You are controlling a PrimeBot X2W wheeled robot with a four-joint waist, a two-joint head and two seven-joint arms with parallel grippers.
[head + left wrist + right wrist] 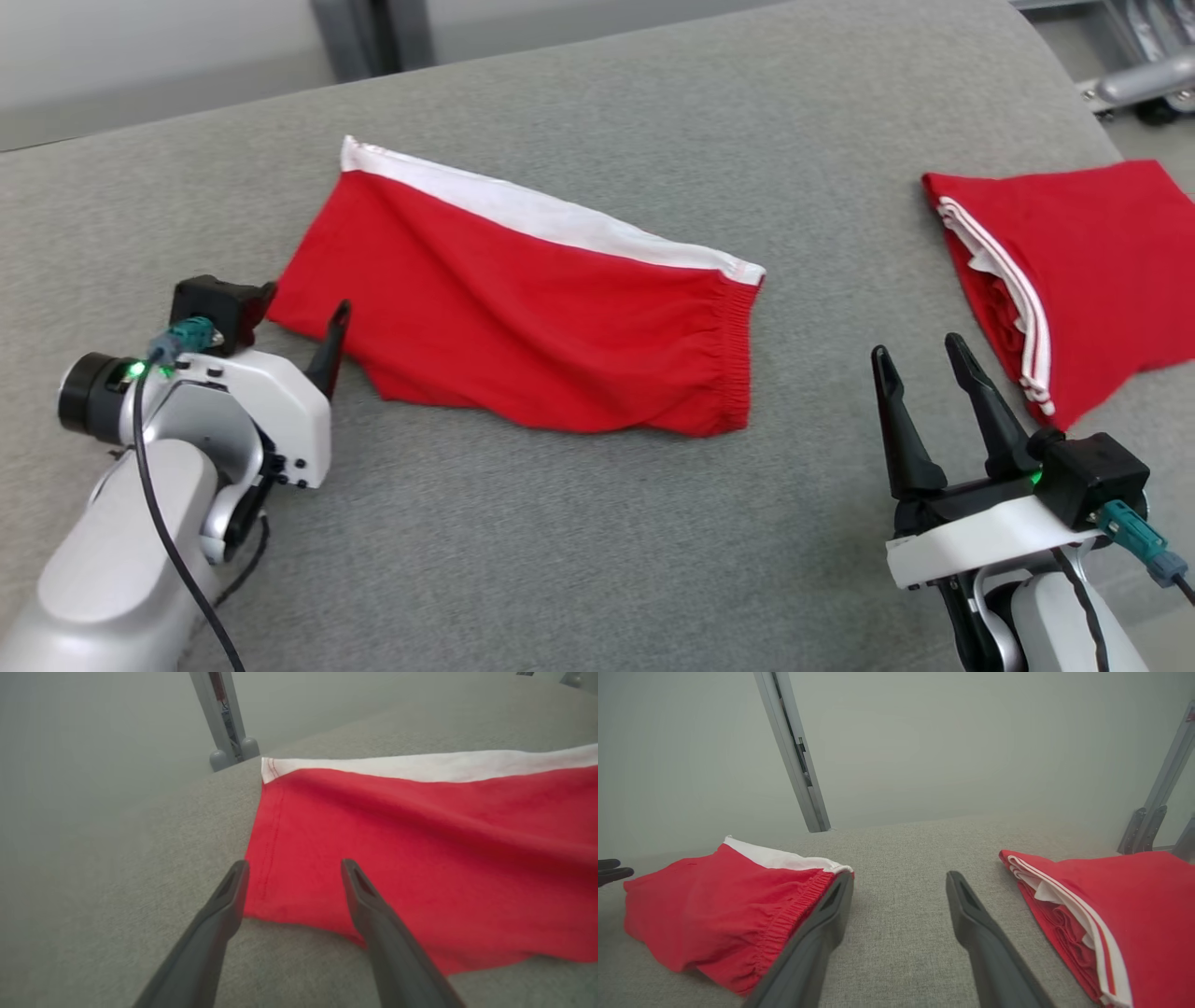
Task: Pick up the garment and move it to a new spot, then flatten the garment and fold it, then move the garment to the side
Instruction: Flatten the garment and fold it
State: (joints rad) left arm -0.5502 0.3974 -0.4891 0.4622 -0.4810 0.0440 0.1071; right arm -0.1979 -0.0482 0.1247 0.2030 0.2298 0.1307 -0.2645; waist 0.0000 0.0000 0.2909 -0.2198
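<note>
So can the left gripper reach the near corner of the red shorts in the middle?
Probably yes: the left gripper is open, right at the corner of the red shorts, with nothing between.

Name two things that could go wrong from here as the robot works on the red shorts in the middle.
1. The left jaws stand open at a corner of the red shorts; closing there may catch one layer only, bunching the cloth.
2. The folded red garment lies close to the open right jaws; a move to that side could snag or cover it.
</note>
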